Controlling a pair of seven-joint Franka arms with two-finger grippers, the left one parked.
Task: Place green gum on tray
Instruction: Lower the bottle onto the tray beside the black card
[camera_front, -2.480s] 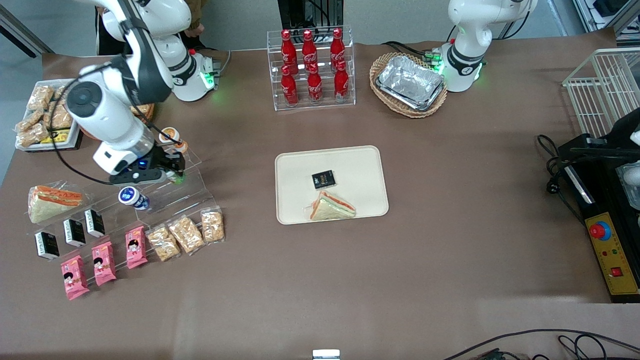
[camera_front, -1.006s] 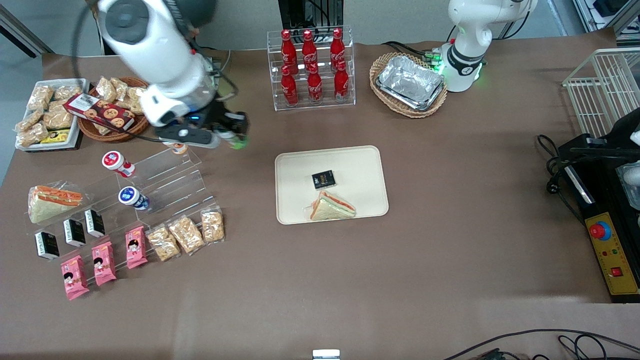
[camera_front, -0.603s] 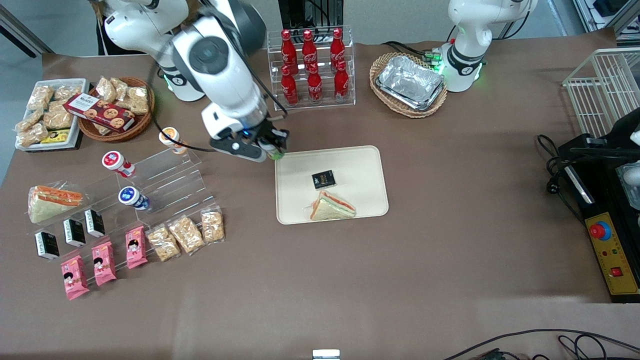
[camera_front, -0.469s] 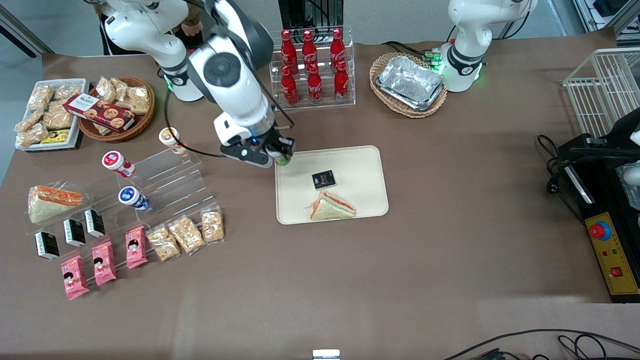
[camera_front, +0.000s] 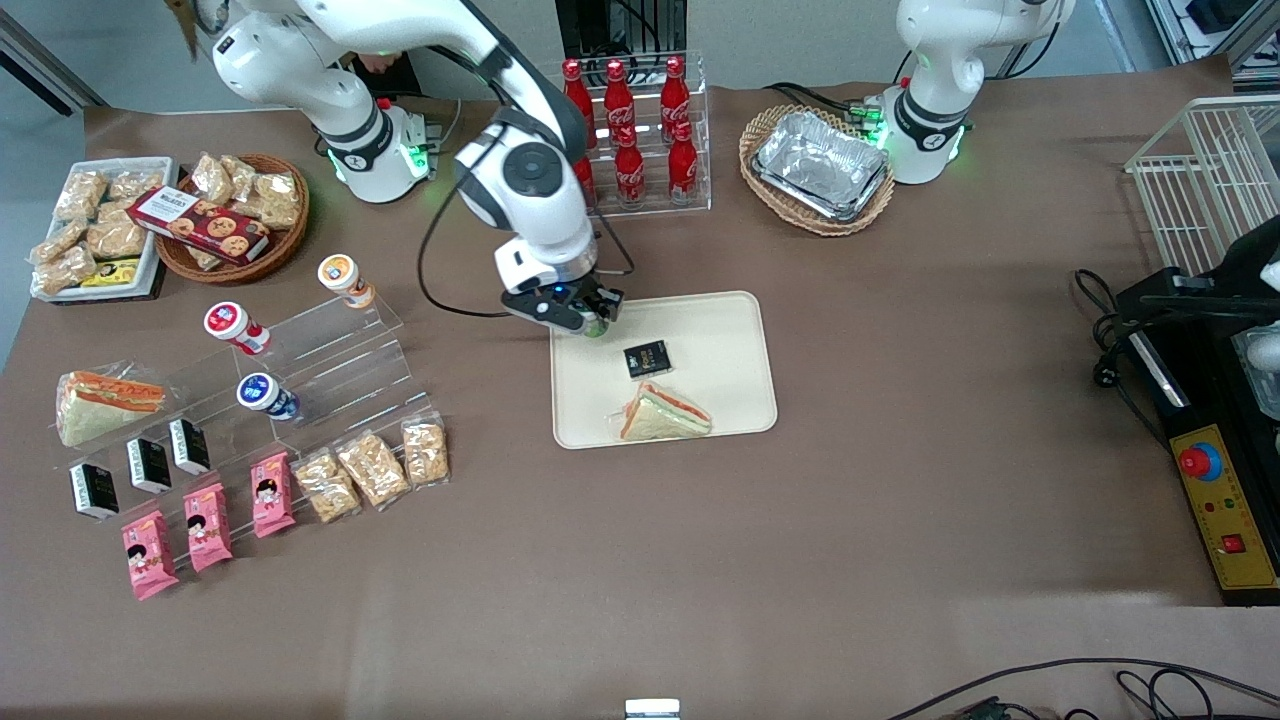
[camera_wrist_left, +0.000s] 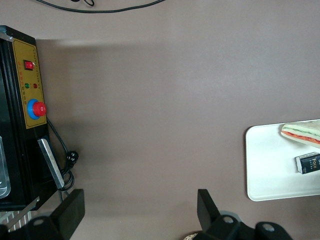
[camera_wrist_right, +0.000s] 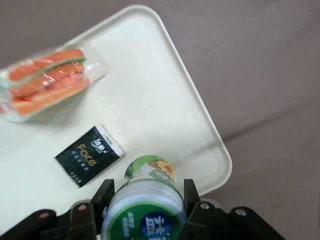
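- The gripper (camera_front: 592, 321) hung over the corner of the cream tray (camera_front: 720, 330) that sits farthest from the front camera, toward the working arm's end of the table.
- Its fingers (camera_wrist_right: 192, 200) were clamped on either side of the green gum (camera_wrist_right: 146, 202), so the little bottle was held up in the air above the tray and wasn't resting on it yet.
- In the wrist view you could see the gum's white-and-green lid facing the camera, with the green label below it.
- Already on the tray: a small black packet (camera_front: 646, 359) and a wrapped sandwich (camera_front: 664, 413), which lay at about 5 o'clock from the packet, nearer the front camera.
- The packet was near the gripper, roughly at its 4 o'clock in the front view, not touching it.
- Over at the working arm's end, the clear stepped stand (camera_front: 340, 365) held the orange-lidded bottle (camera_front: 343, 277), the red-lidded bottle (camera_front: 231, 325) and the blue-lidded bottle (camera_front: 264, 394).
- The rack of red cola bottles (camera_front: 640, 130) stood farther from the front camera than the tray.
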